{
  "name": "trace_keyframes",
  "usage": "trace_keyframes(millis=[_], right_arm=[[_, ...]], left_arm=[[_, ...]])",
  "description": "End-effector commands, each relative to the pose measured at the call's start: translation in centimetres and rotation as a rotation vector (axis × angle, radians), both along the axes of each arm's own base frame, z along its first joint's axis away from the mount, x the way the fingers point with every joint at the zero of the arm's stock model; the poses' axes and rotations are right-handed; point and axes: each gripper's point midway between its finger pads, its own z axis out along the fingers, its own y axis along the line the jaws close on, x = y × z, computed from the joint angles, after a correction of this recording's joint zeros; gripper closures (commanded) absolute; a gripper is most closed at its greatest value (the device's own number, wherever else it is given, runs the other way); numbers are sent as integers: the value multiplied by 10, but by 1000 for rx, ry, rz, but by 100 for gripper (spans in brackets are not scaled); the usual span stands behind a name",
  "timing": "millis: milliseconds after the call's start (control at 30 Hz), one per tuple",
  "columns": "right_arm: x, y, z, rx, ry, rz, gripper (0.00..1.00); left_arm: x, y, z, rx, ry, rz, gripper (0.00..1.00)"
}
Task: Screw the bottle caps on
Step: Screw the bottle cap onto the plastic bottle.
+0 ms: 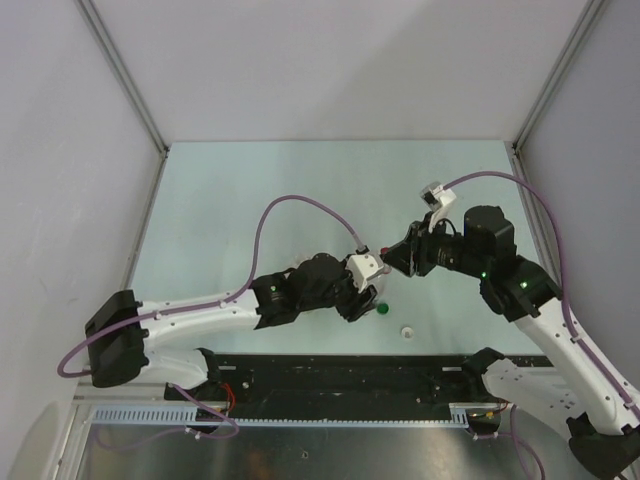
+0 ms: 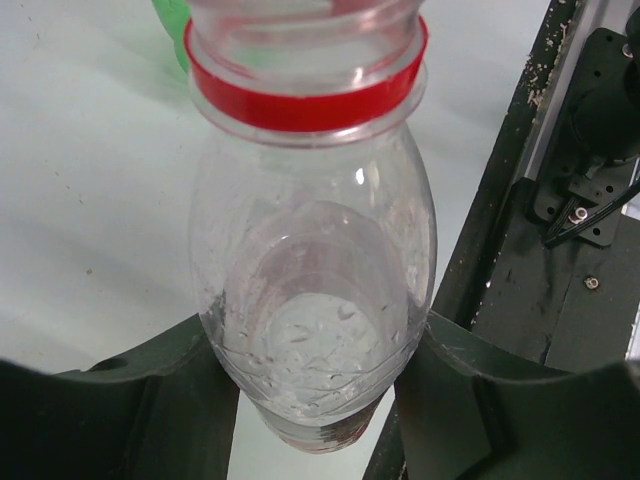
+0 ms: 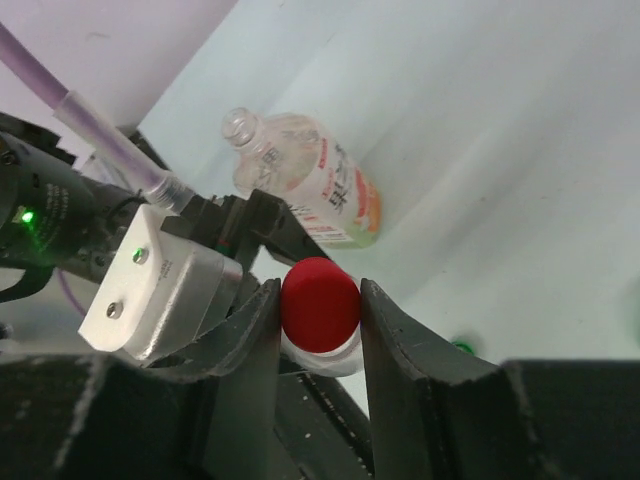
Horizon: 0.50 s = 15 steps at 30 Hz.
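Right wrist view: the right pincer (image 3: 318,312) grips the small round red plastic cap (image 3: 319,298). Near the bench's (image 1: 300,190) front edge, the left pincer (image 2: 315,395) clamps a clear plastic bottle (image 2: 315,280).

Cap (image 3: 319,303) off bottle (image 2: 312,300), second bottle (image 3: 305,180) lying behind

Far table (image 1: 300,180) open; 2 obstacles near front edge: green cap (image 1: 383,308), white cap (image 1: 407,331).
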Motion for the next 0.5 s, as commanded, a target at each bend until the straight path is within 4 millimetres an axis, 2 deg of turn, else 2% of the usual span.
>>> trace_keyframes(millis=[0, 233, 467], right_arm=[[15, -15, 16, -82, -118, -105, 76], [13, -17, 10, -112, -112, -100, 75], [8, -10, -13, -182, -59, -39, 75]], left_arm=[[0, -1, 30, -57, -28, 9, 51], [-6, -2, 34, -65, -34, -36, 50], [-5, 1, 41, -76, -61, -33, 49]])
